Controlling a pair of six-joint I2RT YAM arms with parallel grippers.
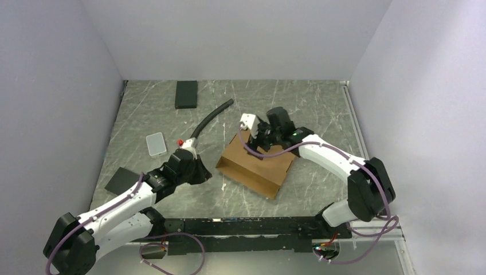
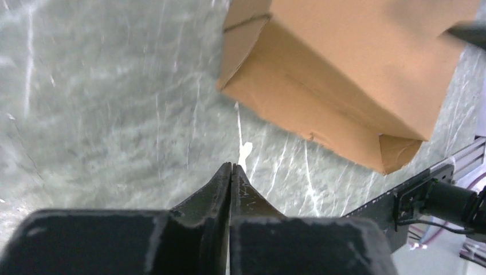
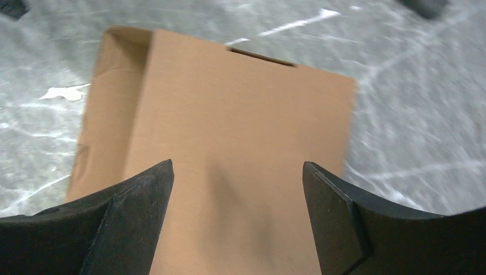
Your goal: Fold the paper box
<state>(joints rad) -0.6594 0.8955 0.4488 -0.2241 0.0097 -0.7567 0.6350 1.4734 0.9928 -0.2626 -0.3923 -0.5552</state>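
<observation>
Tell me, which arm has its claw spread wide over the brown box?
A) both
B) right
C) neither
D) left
B: the right gripper has its jaws wide apart over the paper box, while the left gripper is pinched shut over the table beside it.

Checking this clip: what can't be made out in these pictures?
- Top view: the wrist of the right gripper covers the far end of the paper box; contact cannot be told.
- Right wrist view: the box's near end is cut off by the bottom edge.
- Left wrist view: the box's top right runs past the frame.
- Top view: the red-tipped item is too small to name.
</observation>
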